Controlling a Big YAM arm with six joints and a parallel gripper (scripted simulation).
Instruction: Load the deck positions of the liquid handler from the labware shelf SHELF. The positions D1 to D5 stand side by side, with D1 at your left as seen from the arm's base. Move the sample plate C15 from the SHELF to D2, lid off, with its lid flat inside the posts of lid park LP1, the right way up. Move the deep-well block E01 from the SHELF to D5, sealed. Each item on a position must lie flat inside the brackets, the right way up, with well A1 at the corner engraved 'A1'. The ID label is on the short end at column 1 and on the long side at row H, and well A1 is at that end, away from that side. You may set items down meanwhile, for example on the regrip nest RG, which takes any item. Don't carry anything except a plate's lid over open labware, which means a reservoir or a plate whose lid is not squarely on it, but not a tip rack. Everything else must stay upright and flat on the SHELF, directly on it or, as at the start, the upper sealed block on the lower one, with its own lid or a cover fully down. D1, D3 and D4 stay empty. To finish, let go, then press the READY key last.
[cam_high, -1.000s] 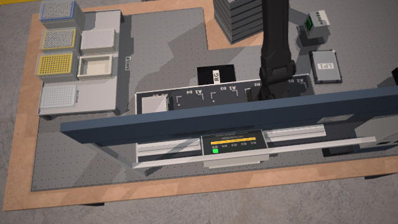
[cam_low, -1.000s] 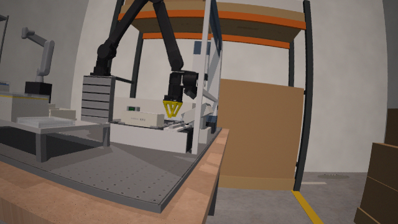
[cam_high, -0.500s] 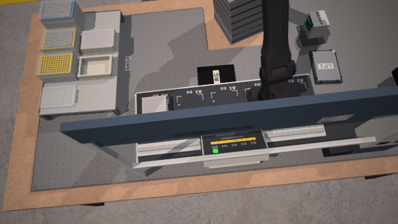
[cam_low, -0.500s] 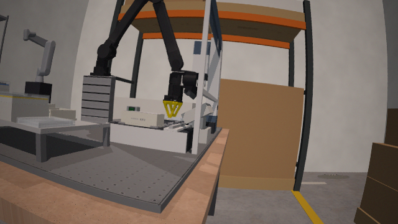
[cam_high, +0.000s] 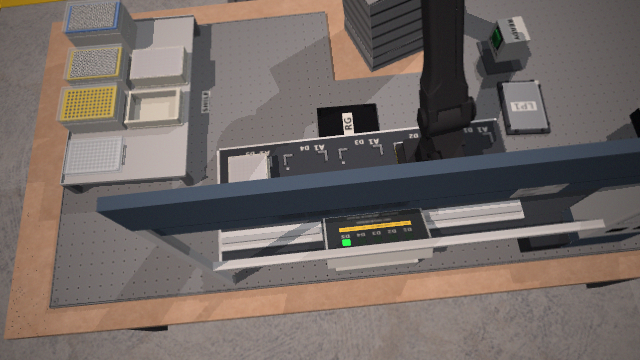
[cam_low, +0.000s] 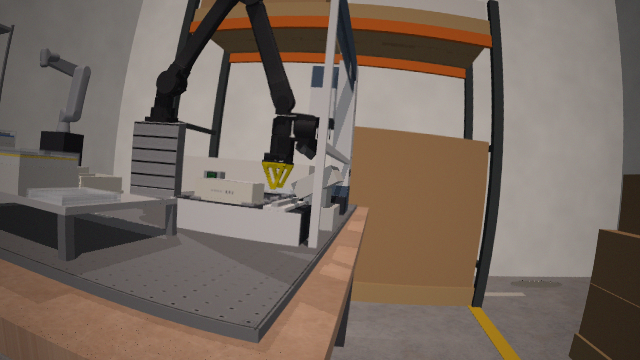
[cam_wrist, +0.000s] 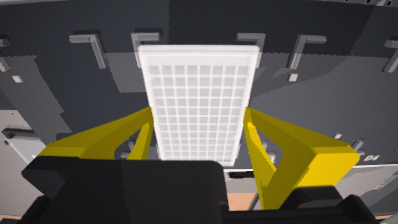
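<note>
One sample plate (cam_wrist: 199, 102) sits pinched in our yellow end effector (cam_wrist: 199, 132) above the deck brackets (cam_wrist: 299, 49); we should lower it level, squarely between them.

"RG" on black nest (cam_high: 330, 121); "LP1" on lid (cam_high: 523, 107).
</note>
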